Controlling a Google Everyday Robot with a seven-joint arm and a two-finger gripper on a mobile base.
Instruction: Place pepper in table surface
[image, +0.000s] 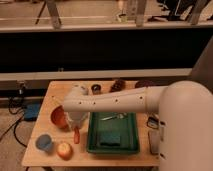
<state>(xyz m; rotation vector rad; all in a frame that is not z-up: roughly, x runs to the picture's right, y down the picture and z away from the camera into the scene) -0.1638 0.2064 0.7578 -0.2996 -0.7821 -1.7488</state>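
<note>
The pepper is a slim red-orange chili, standing upright just left of the green tray. My gripper is right above it at the end of the white arm and is shut on its top end. The pepper's lower tip is at or just above the light tan table surface, between the orange-red bowl and the tray.
An orange-red bowl is left of the gripper. A blue cup and a round yellow-orange fruit stand at the front left. The green tray holds a sponge and a utensil. Dark items stand along the back edge.
</note>
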